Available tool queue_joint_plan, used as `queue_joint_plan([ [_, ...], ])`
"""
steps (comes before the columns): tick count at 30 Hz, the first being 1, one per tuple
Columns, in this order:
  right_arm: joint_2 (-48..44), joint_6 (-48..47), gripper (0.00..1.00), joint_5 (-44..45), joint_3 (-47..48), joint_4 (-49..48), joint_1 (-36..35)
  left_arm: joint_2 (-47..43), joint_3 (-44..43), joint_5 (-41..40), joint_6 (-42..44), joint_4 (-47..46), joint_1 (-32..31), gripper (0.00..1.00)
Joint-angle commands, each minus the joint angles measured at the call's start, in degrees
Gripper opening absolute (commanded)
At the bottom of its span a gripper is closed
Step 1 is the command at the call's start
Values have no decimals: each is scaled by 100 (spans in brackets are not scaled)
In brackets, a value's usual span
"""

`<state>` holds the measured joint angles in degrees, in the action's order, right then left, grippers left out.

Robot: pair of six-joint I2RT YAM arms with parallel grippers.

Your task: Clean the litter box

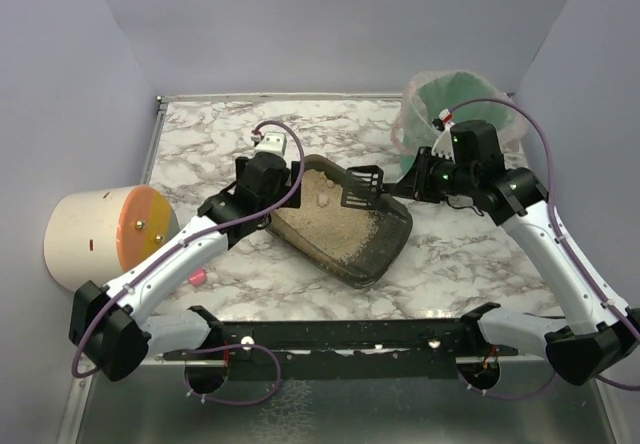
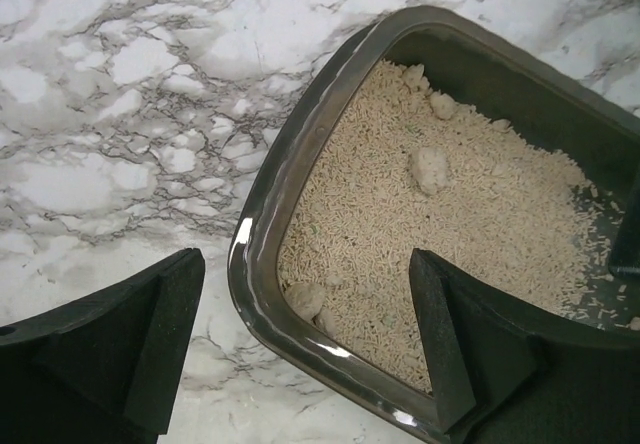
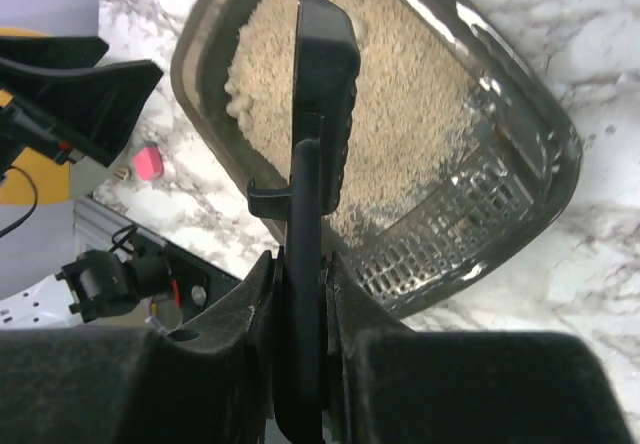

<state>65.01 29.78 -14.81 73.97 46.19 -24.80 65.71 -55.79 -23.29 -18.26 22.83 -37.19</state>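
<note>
The litter box [image 1: 385, 249], a shallow dark tray of beige litter, lies at an angle mid-table. Pale clumps [image 2: 430, 169] lie in the litter, and one clump [image 2: 303, 299] sits by the near corner. My left gripper [image 1: 272, 169] is open and straddles the box's corner rim [image 2: 260, 234], one finger outside over the marble and the other finger [image 2: 450, 344] inside over the litter. My right gripper [image 1: 425, 177] is shut on the handle of the black slotted scoop [image 1: 362, 189]. The scoop [image 3: 325, 74] stands edge-on over the litter in the right wrist view.
A green bucket [image 1: 450, 99] lined with a clear bag stands at the back right, behind the right arm. A cream cylinder with an orange face [image 1: 100, 234] lies at the left edge. A small pink object [image 1: 197, 277] lies by the left arm. A black rail [image 1: 340, 336] runs along the table's front.
</note>
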Motion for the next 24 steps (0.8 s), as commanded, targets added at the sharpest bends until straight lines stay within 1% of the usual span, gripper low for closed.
queue_joint_plan([
  [1, 34, 363, 1, -470, -144, 405, -16, 549, -80, -57, -107, 314, 92, 89],
  [9, 432, 748, 1, -457, -270, 493, -40, 1158, -199, 531, -178, 393, 541, 85],
  [13, 563, 1100, 1, -221, -499, 361, -93, 1349, -221, 700, -178, 424, 669, 82],
  [17, 648, 1350, 1, 252, -594, 350, -113, 1482, -256, 863, -152, 422, 751, 78],
  [20, 657, 1523, 1, 386, -778, 100, -130, 1539, -265, 975, -160, 415, 812, 76],
  [24, 778, 1824, 1, 342, -1040, -336, -144, 1592, -266, 1081, -143, 421, 827, 71],
])
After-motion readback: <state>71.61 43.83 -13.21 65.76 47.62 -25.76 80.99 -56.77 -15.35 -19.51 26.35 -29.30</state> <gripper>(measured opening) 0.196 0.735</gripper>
